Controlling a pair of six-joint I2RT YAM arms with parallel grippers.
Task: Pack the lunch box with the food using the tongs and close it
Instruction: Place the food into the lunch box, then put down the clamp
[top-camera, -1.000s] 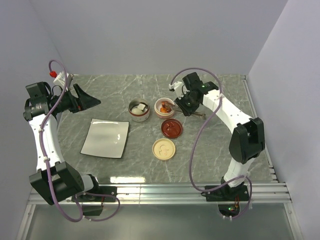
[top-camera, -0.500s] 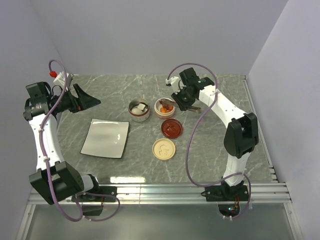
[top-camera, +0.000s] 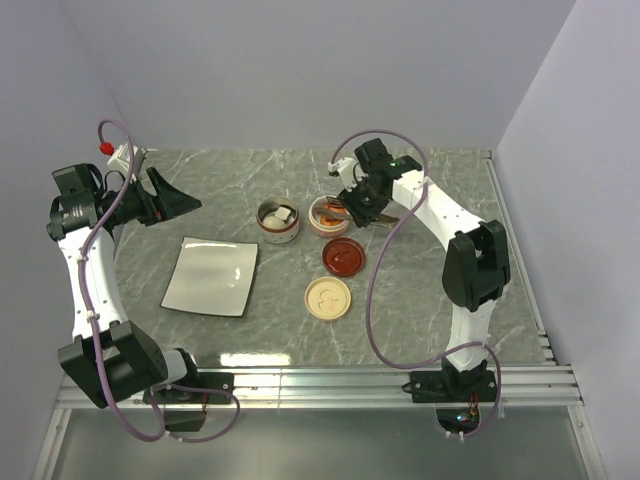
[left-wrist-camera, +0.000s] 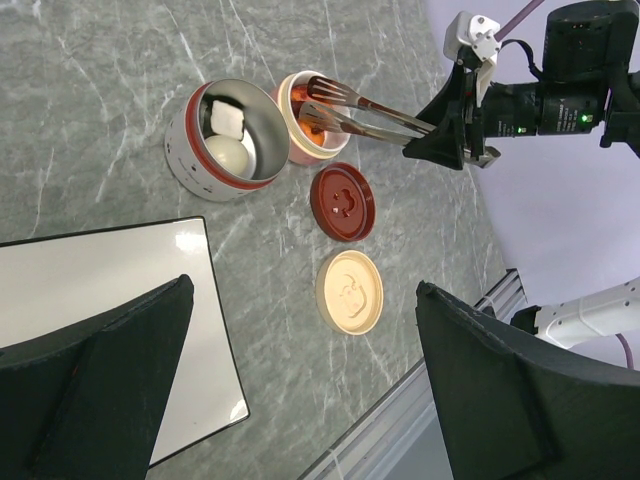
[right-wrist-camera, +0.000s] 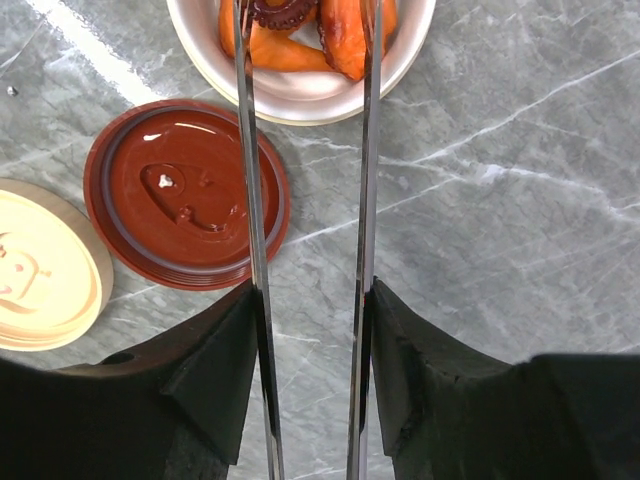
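The lunch box stands as two round tubs. The metal tub holds a white egg-like ball and a white cube. The cream tub holds orange fried food and a dark red piece. My right gripper is half open on the tongs, one pad against each silver arm. The two arms stand spread apart, and their tips reach into the cream tub over the orange food. My left gripper hangs open and empty, high at the far left.
A red lid and a cream lid lie flat in front of the tubs. A white square plate lies bare to the left. A metal rail runs along the table's near edge.
My right gripper has moved slightly left, carrying the tong tips farther over the cream tub. The tong arms have spread wider. The left arm has not moved.
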